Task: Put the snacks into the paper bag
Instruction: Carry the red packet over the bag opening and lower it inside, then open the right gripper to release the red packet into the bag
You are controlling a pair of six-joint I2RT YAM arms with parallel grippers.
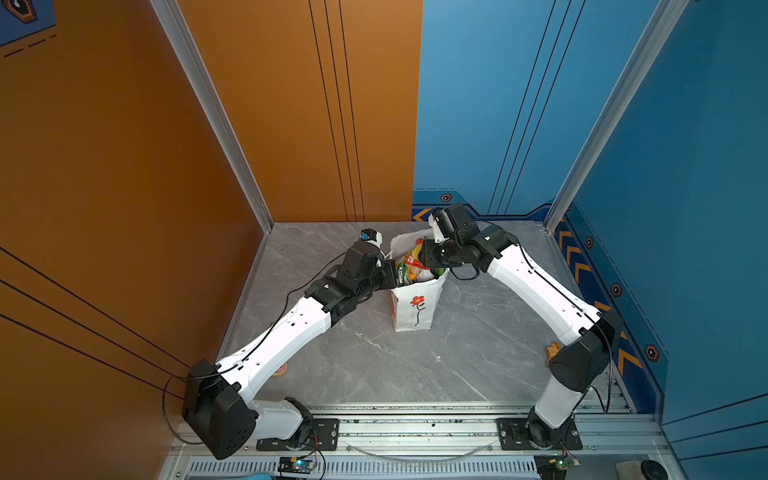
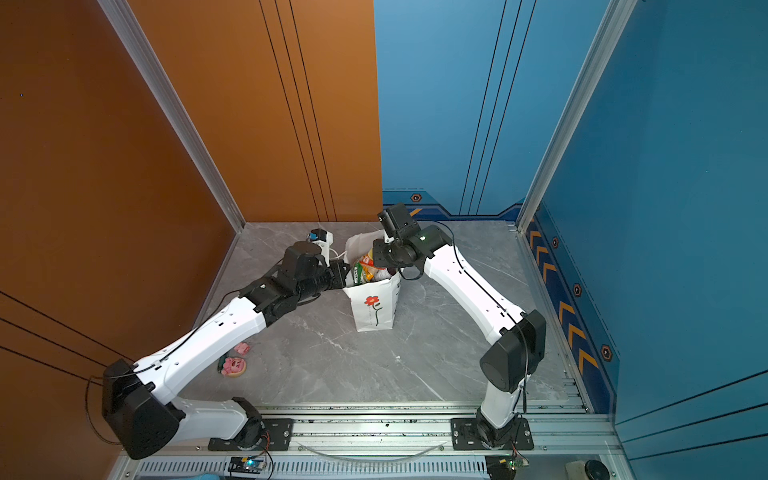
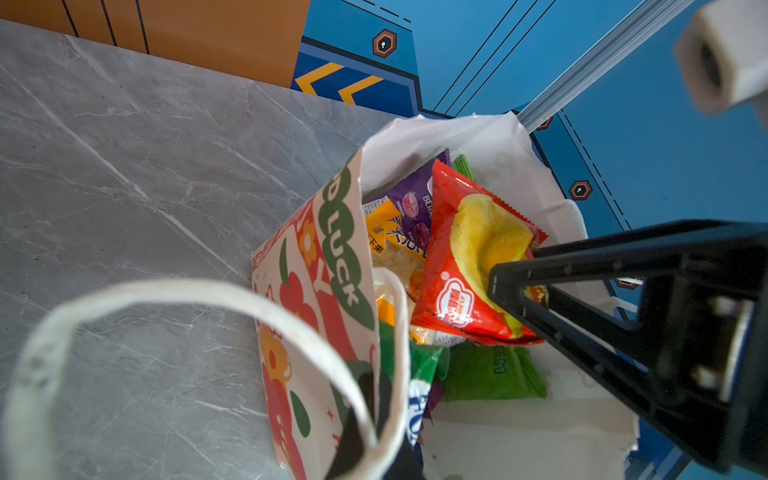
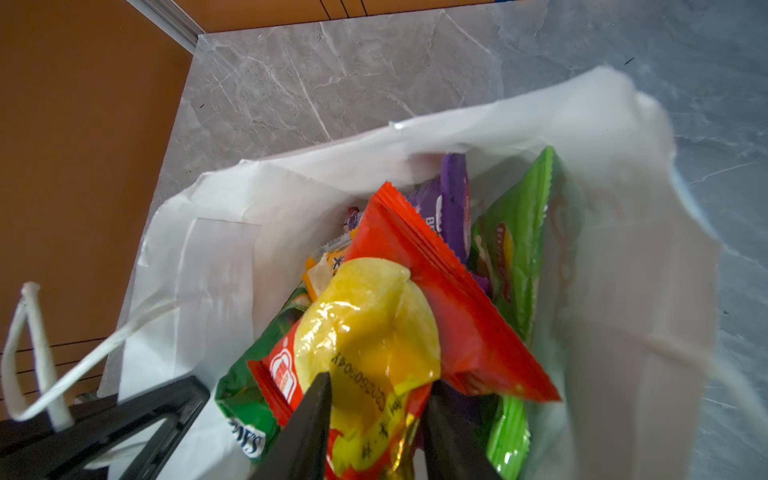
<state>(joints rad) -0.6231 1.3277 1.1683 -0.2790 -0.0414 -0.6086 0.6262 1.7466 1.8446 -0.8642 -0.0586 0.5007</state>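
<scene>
Straddling crinkly red packet (image 4: 415, 291), right tool (image 4: 378, 380) part-open; left tool (image 1: 394, 273) clamped on paper bag (image 1: 405, 320).

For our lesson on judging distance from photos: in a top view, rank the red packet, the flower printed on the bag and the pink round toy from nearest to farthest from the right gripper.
1. Red packet: in the paper bag mouth, right at the right gripper.
2. Printed flower: on the bag's front, lower down.
3. Pink round toy: far off on the table, left side.
</scene>
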